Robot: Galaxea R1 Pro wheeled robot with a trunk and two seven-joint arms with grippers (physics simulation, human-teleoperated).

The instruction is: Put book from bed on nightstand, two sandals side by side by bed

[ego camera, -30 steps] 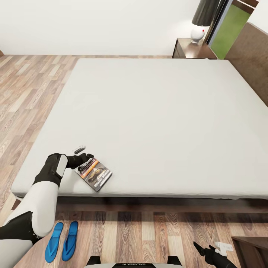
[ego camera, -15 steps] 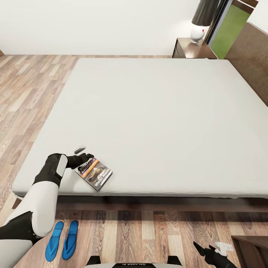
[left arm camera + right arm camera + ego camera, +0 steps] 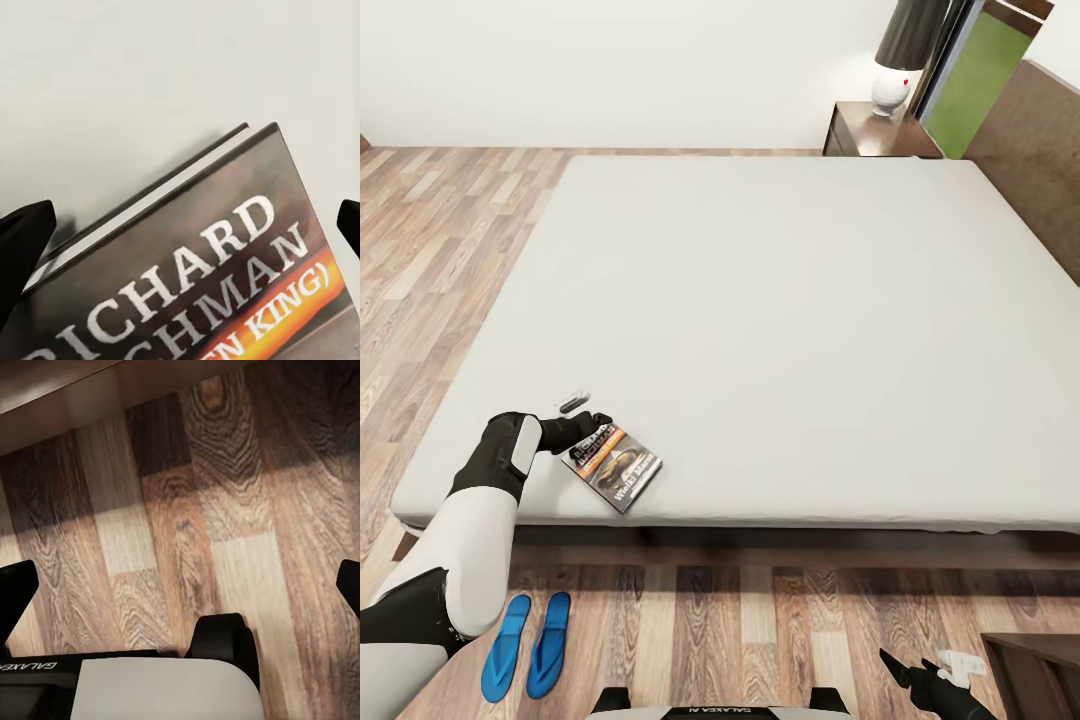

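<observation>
Bedroom scene from the head camera: a wide bed (image 3: 790, 330) with a light grey mattress fills most of the picture, a dark nightstand (image 3: 880, 133) with a white lamp (image 3: 891, 92) stands at its far corner, and two blue sandals (image 3: 527, 646) lie side by side on the wood floor (image 3: 720, 630) just below the bed's near edge. The book (image 3: 612, 466) lies flat on the mattress near the near-left corner. The left gripper (image 3: 582, 424) sits at the book's upper corner, though from here its opening cannot be judged. The left wrist camera adds what the head camera cannot: the cover fills the close-up, white letters reading RICHARD above an orange band, with one black fingertip (image 3: 22, 247) at each side of the book (image 3: 217, 277), spread wide and not clamped on it. The right gripper (image 3: 915, 672) hangs low by the robot's base; its wrist camera shows the fingertips (image 3: 15, 592) wide apart over bare floor planks (image 3: 187, 510), holding nothing
</observation>
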